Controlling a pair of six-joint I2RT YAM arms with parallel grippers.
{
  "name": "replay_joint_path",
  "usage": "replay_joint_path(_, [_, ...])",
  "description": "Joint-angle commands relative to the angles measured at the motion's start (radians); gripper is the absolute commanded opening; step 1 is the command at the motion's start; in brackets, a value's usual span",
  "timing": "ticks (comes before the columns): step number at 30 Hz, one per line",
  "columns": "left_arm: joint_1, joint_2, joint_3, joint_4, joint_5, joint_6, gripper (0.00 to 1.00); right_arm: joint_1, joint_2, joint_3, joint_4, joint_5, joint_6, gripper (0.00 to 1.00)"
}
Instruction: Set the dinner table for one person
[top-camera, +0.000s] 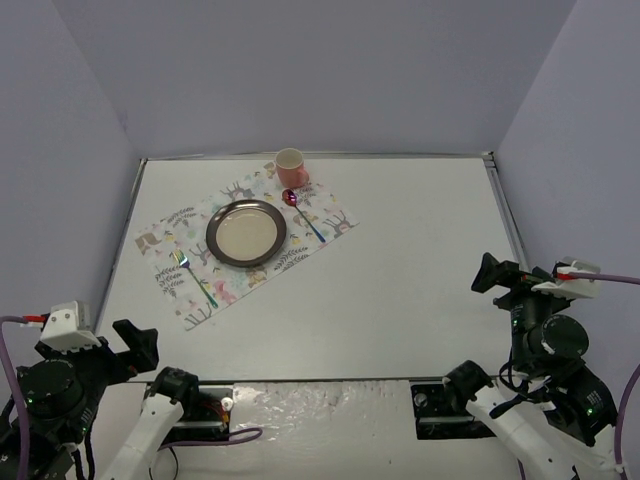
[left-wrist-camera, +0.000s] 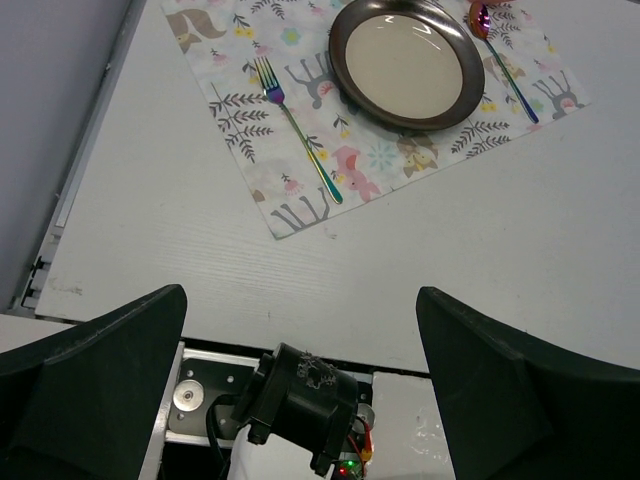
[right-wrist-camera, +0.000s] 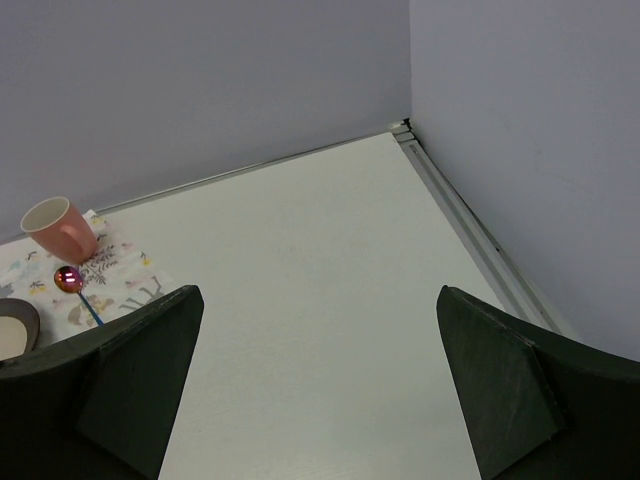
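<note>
1. At the far left of the tabletop, the setting looked complete. A patterned placemat lay askew to the edges. It carried a dark-rimmed plate, an iridescent fork left of the plate and a spoon right of it. A pink cup stood at the mat's far corner.
2. The left gripper and right gripper hung over the near edge, each with its jaws spread wide and nothing between them.
3. The step in hand was probably a last check from a parked pose. Doing it well meant keeping both arms back from the mat, the left one especially, since the fork lay nearest it.
4. Squaring the thin cloth would likely drag the cutlery and risk tipping the cup, so it seemed better left alone.
5. The surface was matte white and unmarked, with a metal strip along its sides.
6. Pale lavender-grey walls closed in three sides.
</note>
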Motion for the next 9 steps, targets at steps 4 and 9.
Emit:
replay_joint_path(4, [-0.01,-0.004,-0.023,-0.042,0.031,-0.056,0.97,-0.001,0.082,0.046,0.035,-0.026,-0.017,1.0])
replay_joint_path(9, [-0.017,-0.001,-0.014,-0.042,0.014,-0.053,0.97,0.0,0.104,0.05,0.033,-0.041,-0.005,1.0])
